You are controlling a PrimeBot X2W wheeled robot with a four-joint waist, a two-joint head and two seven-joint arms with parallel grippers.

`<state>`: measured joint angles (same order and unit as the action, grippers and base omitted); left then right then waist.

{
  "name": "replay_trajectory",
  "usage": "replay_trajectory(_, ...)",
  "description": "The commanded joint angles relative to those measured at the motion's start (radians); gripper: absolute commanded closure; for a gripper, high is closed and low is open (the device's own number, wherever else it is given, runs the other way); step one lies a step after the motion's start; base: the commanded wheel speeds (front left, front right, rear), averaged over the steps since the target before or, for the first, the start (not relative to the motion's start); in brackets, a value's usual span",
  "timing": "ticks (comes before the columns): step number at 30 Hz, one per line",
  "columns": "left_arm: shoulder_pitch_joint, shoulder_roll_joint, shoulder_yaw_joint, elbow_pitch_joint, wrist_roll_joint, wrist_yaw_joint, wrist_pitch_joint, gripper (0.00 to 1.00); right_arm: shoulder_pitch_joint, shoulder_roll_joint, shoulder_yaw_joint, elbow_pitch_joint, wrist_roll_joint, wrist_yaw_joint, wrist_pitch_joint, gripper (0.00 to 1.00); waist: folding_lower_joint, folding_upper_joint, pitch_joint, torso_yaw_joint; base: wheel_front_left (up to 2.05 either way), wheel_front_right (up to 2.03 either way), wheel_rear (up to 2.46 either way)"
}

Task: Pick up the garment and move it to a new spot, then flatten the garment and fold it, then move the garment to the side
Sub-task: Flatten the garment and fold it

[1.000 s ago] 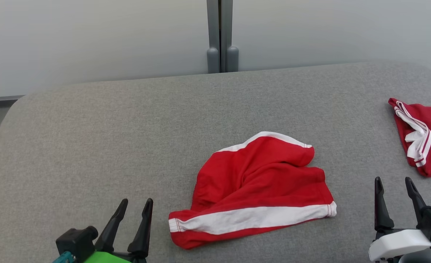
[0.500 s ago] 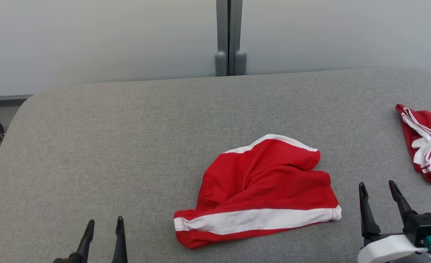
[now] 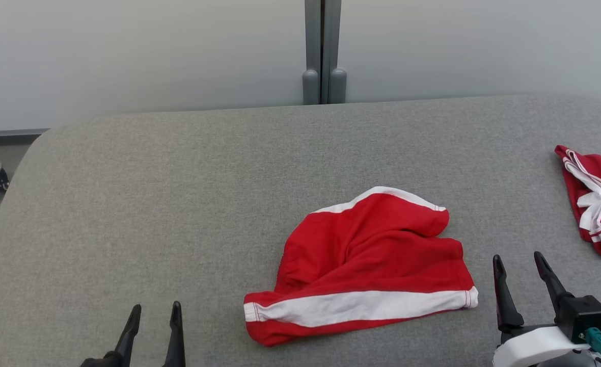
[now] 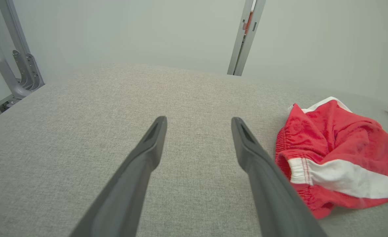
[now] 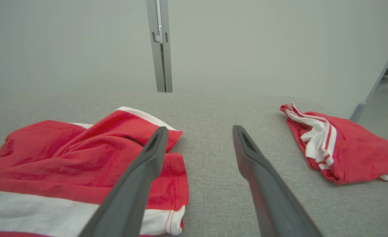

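The left tool (image 3: 156,307) hovers low over the bare grey tabletop (image 3: 178,178), left of the red shorts (image 3: 366,255), its two fingers spread wide and empty. The shorts lie crumpled near the middle of the tabletop, towards the front edge, with a white stripe along the near side and a gathered waistband at the left end. They look light, soft and limp, so they should sag from whatever point is pinched, and thin cloth may slip out of a shallow pinch. The waistband end and the hemmed right corner look the firmest places to take hold. The right tool (image 3: 517,257) stands just right of that corner, fingers wide apart, holding nothing. A second red garment (image 3: 593,204) lies well apart at the far right
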<state>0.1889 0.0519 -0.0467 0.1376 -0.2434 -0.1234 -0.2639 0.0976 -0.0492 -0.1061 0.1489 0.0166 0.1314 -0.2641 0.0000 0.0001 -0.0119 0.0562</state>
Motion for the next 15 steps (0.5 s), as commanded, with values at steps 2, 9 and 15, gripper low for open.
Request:
replay_trajectory(2, -0.019, -0.002, -0.022, 0.001, -0.017, -0.006, 0.000, 0.00, -0.012, -0.002, 0.000, -0.008, 0.006, -0.002, 0.000, 0.00, 0.0000, -0.0001, 0.000, -0.002, 0.00, 0.00, 0.00)
replay_trajectory(9, -0.050, 0.000, -0.110, 0.015, -0.145, -0.007, 0.135, 0.00, -0.038, -0.047, 0.073, 0.081, -0.004, -0.002, 0.069, 0.00, 0.0000, -0.0001, 0.017, -0.006, 0.00, 0.00, 0.00)
replay_trajectory(15, -0.065, 0.020, -0.156, -0.060, -0.226, -0.008, 0.360, 0.00, -0.083, -0.092, 0.163, 0.140, 0.032, -0.002, 0.267, 0.00, 0.0000, -0.0001, 0.057, -0.009, 0.00, 0.00, 0.00)
